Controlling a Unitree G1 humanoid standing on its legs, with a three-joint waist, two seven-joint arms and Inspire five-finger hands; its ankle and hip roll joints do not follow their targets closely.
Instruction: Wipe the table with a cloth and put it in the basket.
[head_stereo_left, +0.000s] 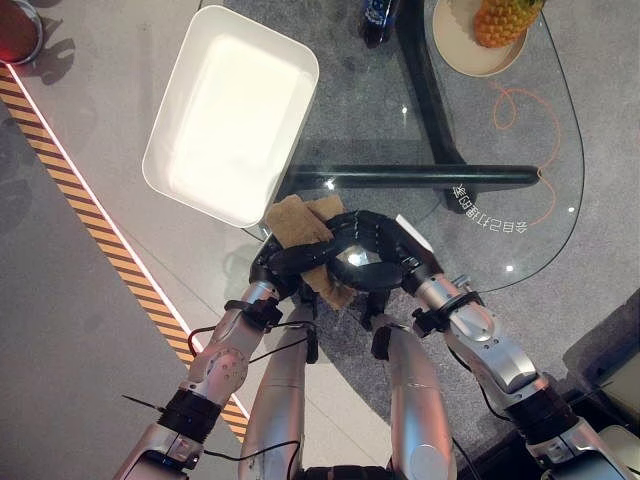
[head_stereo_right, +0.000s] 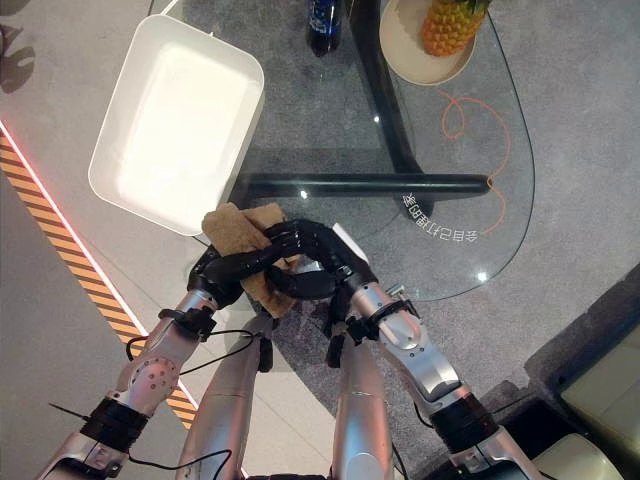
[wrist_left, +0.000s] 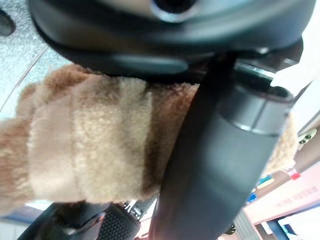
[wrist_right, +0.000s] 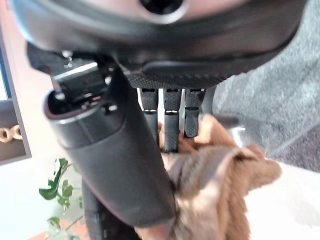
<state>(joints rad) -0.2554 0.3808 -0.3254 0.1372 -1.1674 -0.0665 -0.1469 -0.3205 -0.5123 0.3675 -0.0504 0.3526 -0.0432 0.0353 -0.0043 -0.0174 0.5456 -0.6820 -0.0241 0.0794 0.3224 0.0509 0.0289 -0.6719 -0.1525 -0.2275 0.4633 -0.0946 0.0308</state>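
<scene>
- Left eye view puts both hands together low in the middle of the frame, at the near edge of the glass tabletop (head_stereo_left: 480, 200).
- Brown cloth (head_stereo_left: 297, 222) is bunched between them, one end sticking up toward the white basket (head_stereo_left: 232, 110) at upper left.
- Left hand (head_stereo_left: 292, 256) has its fingers curled round the cloth.
- Right hand (head_stereo_left: 375, 245) has its fingers and thumb spread open by the cloth.
- Pineapple (head_stereo_left: 502, 20) on a plate (head_stereo_left: 452, 45) and a bottle (head_stereo_left: 377, 20) stand at the top edge.
</scene>
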